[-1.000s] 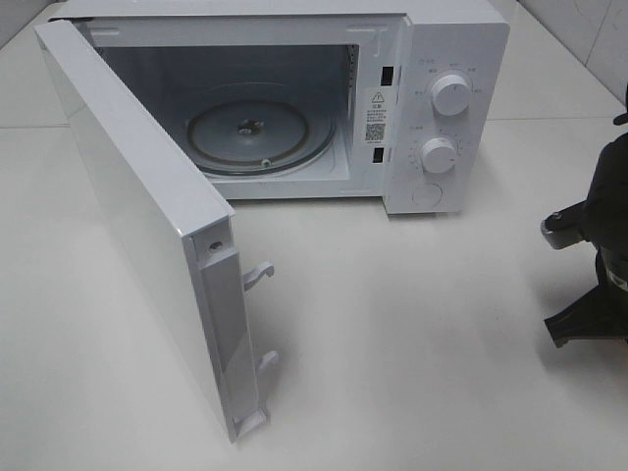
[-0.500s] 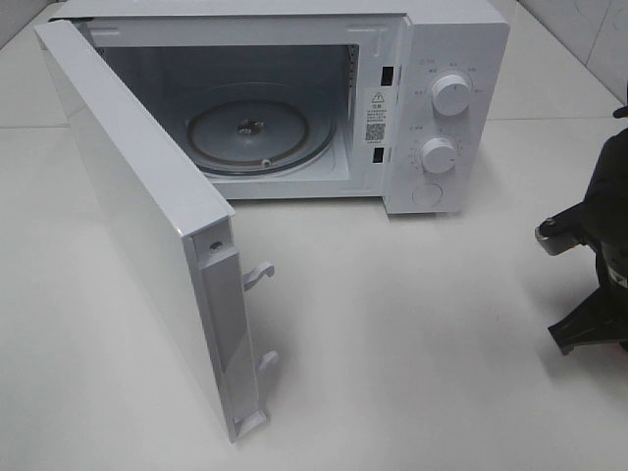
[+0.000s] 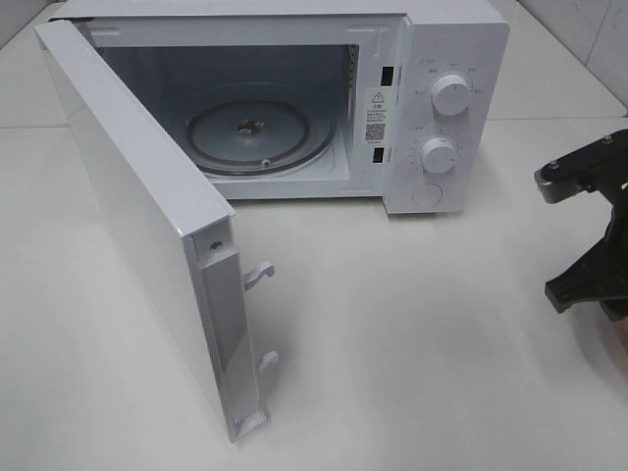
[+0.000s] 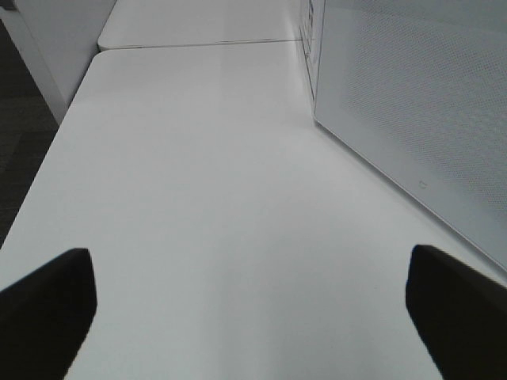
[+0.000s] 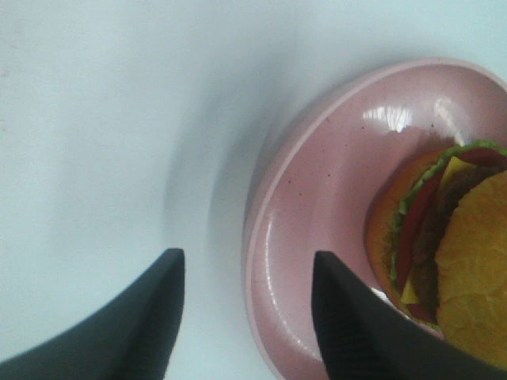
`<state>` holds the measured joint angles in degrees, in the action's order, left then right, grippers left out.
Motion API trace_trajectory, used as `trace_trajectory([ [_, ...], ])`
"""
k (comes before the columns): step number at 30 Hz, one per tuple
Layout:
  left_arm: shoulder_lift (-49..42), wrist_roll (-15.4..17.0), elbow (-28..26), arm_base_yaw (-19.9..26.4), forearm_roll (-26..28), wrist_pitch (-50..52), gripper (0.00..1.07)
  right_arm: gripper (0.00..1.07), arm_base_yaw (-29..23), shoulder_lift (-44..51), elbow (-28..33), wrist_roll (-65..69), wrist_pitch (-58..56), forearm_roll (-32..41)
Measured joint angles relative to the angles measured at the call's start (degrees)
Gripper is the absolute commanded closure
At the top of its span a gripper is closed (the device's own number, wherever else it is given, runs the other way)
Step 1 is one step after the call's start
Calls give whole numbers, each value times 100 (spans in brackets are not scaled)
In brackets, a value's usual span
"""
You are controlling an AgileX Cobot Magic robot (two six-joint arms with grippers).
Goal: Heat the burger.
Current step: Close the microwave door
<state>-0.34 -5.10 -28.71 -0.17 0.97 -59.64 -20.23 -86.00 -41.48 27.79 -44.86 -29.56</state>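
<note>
Pink plate [image 5: 317, 237] fills much of your right wrist view, and the burger [image 5: 451, 237] sits on it, bun domed, with patty, cheese and green filling showing at its edge. Your right claw [image 5: 245, 317] hangs over the plate's rim with its jaws parted around it, holding nothing. From the high camera, the microwave [image 3: 442, 59] stands on the white worktop [image 3: 412, 343] with its door [image 3: 147, 216] swung open and the glass turntable [image 3: 260, 132] bare. Your left claw [image 4: 253, 317] is spread wide over the worktop beside the door.
</note>
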Motion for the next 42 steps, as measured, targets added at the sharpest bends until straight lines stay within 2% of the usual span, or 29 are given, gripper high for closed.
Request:
trace_trajectory([
  [1,0,0,0,0,0,0,6,47,0,126,0,-166,6,109],
  [2,0,0,0,0,0,0,6,35,0,372,0,-430,29,309],
  [5,0,0,0,0,0,0,6,30,0,481,0,-527,40,418],
  [6,0,0,0,0,0,0,6,20,0,670,0,-768,40,602],
  [9,0,0,0,0,0,0,6,14,0,922,0,-1037,29,825],
  [15,0,0,0,0,0,0,6,19,0,1381,0,-1329,-138,1186],
  [21,0,0,0,0,0,0,6,22,0,2034,0,-1891,-292,1954],
  [26,0,0,0,0,0,0,6,26,0,2492,0,-2091,-344,2326],
  [35,0,0,0,0,0,0,6,31,0,3346,0,-2366,-693,2578],
  [42,0,0,0,0,0,0,6,28,0,4051,0,-2372,-905,2584],
])
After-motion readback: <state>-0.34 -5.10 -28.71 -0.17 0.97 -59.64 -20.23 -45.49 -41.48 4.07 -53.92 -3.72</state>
